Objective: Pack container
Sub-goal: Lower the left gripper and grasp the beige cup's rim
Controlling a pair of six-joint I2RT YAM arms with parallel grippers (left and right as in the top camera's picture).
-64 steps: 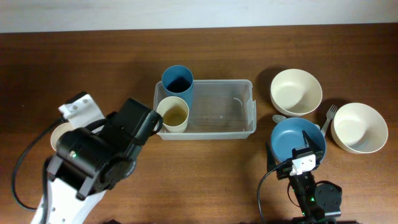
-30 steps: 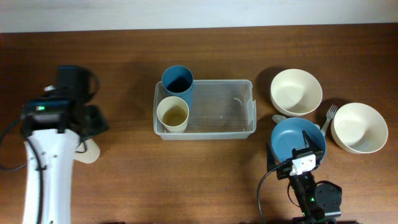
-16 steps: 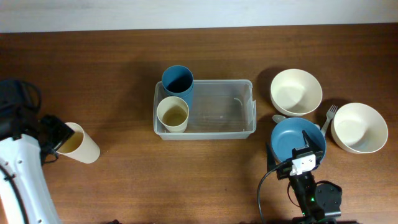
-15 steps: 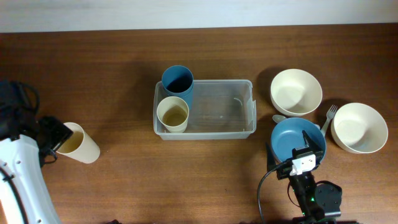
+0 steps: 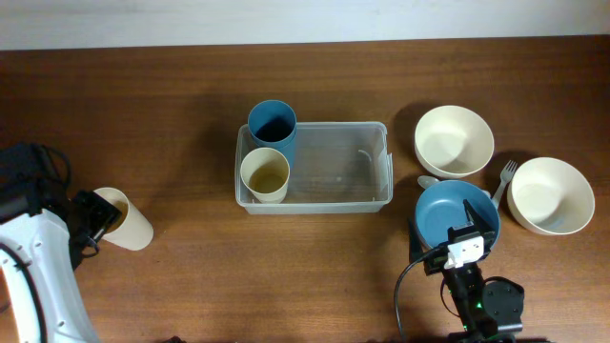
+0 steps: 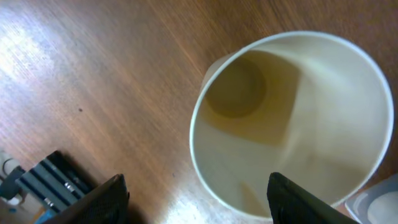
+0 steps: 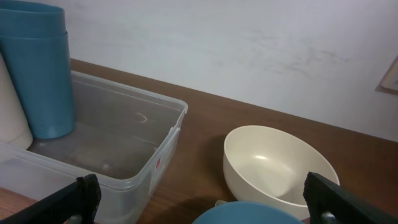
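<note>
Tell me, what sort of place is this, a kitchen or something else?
Most likely a robotics lab bench, not a kitchen: a wooden table against a plain white wall, a white robot arm, and empty bowls beside a clear container.

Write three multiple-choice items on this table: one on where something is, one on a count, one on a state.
1. The blue cup stands:
A. inside the container, at its left end
B. outside, right of the container
C. outside, in front of the container

2. Bowls in view:
A. two
B. three
C. four

3. The cream cup outside the container:
A. stands upright
B. lies on its side
C. stands upside down

Key:
1 A: it stands within the rim, next to a second cream cup.
2 B: two are cream and one is blue.
3 A: its base rests on the wood and its mouth faces up.
</note>
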